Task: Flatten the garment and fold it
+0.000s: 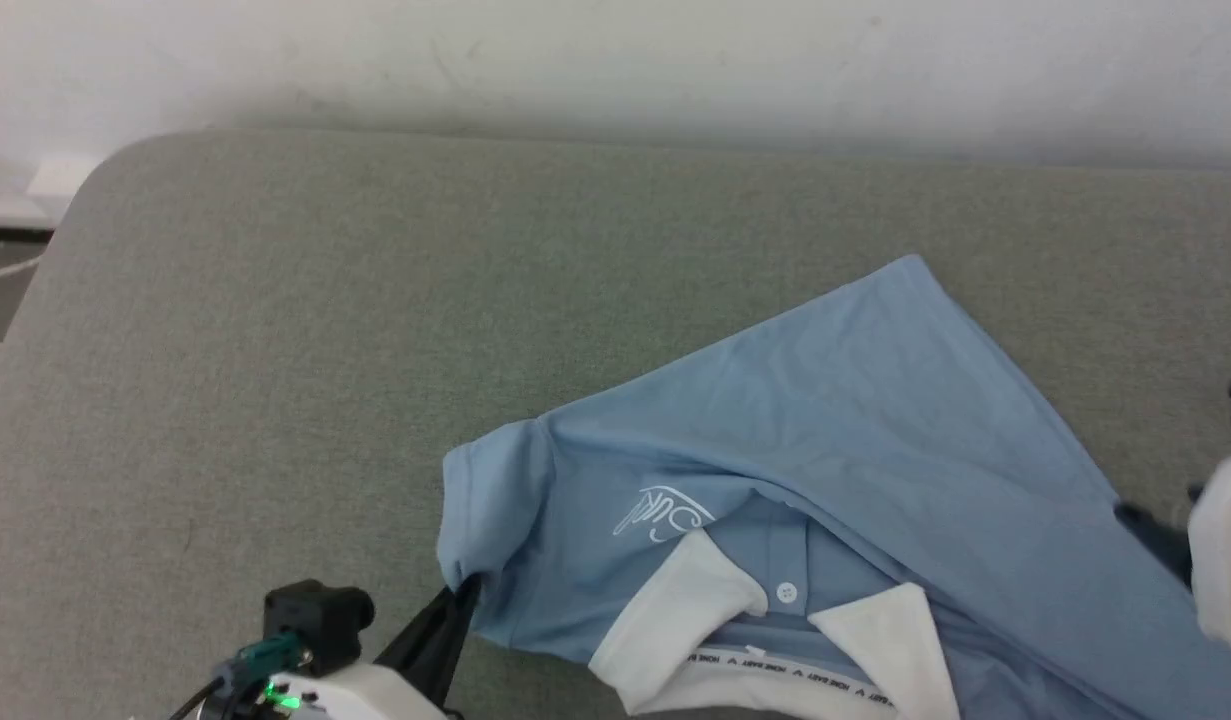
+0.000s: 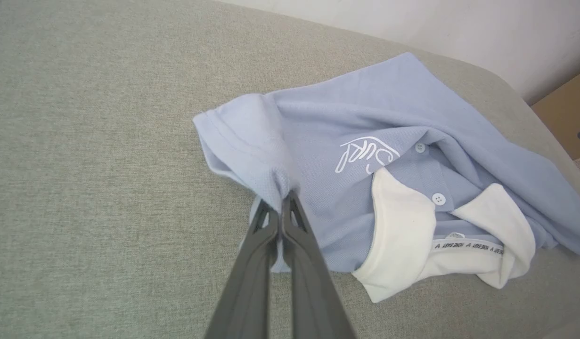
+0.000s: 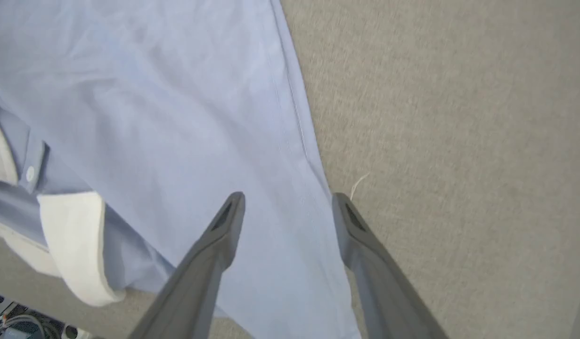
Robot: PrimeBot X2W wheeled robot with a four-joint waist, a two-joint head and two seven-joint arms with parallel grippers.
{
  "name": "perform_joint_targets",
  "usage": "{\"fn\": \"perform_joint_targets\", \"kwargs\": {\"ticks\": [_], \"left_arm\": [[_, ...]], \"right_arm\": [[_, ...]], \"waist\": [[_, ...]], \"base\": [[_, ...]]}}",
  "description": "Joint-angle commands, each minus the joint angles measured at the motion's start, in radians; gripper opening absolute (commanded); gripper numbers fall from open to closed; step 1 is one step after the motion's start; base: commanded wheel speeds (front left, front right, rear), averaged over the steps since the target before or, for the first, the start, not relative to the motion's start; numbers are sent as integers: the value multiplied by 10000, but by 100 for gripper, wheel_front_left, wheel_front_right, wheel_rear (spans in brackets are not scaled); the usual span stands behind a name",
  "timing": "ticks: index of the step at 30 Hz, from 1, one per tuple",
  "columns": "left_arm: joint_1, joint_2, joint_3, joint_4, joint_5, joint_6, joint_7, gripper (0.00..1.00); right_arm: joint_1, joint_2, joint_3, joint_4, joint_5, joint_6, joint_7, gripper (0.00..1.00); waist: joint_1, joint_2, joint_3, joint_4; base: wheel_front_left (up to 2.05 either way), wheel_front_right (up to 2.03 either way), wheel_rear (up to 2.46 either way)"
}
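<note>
Straddling garment edge, right tool spread

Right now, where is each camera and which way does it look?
Head view: on my head, looking down at the shirt on the grey cushion; left gripper bottom left, right arm at right edge.
Left wrist view: on my left wrist, looking along shut fingers pinching the shirt near its sleeve.
Right wrist view: on my right wrist, looking along the open right gripper, shirt's edge between its fingers.
Shared: all three show the white collar.
</note>
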Motion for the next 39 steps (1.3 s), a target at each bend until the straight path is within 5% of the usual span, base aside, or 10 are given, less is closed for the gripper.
{"fn": "perform_joint_targets", "kwargs": {"ticks": [1, 16, 30, 31, 39], "left_arm": [[-228, -81, -57, -45, 108, -89, -6, 0], [-1747, -1040, -827, 305, 529, -626, -269, 0], [-2114, -1505, -1141, 760, 493, -832, -479, 0], [-2118, -1510, -1141, 777, 486, -831, -487, 0], [-2074, -1327, -948, 918, 442, -739, -556, 0]], "right_arm": [[-529, -35, 181, 20, 11, -7, -33, 100], [-6649, -476, 3121, 3867, -1184, -7, 79, 100], [-7335, -1056, 4586, 6419, -1037, -7, 64, 95], [-7249, -1119, 4740, 6464, -914, -7, 111, 4], [-7236, -1311, 5151, 6502, -366, -7, -883, 0]], "waist": [[-1, 0, 433, 411], [-1, 0, 2983, 2218], [-1, 0, 3280, 2793], [-1, 0, 3267, 2795], [-1, 0, 2684, 2413]], "base": [[0, 0, 0], [0, 0, 0], [0, 0, 0], [0, 0, 0], [0, 0, 0]]}}
